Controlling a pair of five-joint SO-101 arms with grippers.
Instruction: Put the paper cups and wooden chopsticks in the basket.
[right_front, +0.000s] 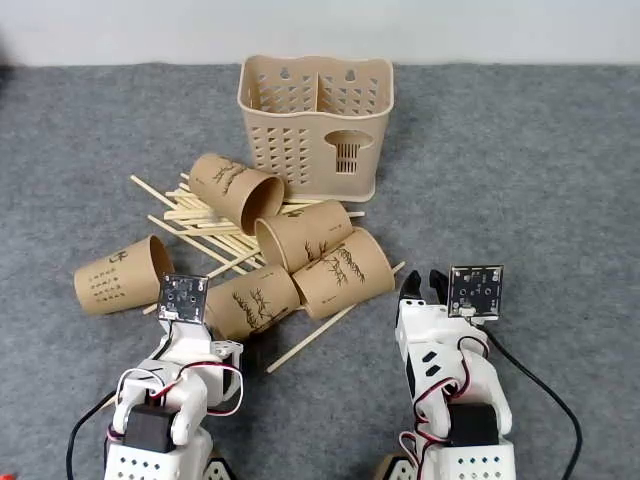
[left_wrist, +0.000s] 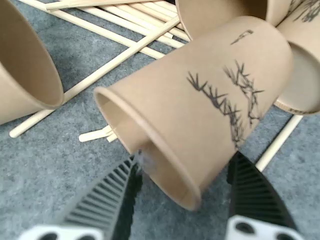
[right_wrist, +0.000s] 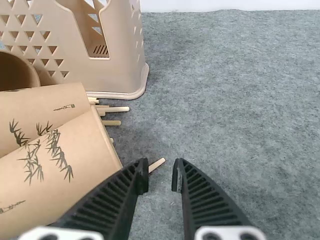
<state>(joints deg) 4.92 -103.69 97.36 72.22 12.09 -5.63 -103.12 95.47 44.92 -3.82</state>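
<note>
Felt, grey and matted, covers the bench (right_front: 540, 170). At the upper centre of the high view the beige slotted basket (right_front: 300, 150) stands upright, with a divider splitting it into two compartments. Just below it, left of centre, five paper cups (right_front: 303, 235) lie on their sides on the felt. One sits apart at the far left of the frame. Another lies beside the basket's lower left corner with its mouth towards the lower right. The other three are bunched in the middle, touching one another.

The lowest cup (right_front: 252, 300) of that bunch points its open mouth down the frame, at the arm in the lower left. Wooden chopsticks (right_front: 190, 215) are strewn under and between the cups, mostly fanning towards the left. One long chopstick (right_front: 325, 328) slants out of the heap towards the lower centre.

The left pincer (left_wrist: 186, 159) is spread apart, one finger on either side of the lowest cup's mouth end. Whether the fingers press the wall cannot be told, and the cup rests on the felt. The right pincer (right_wrist: 160, 167) is in the lower right of the high view, just right of the heap. It is parted by a narrow gap and holds nothing, with a chopstick end lying just beyond its tips.
</note>
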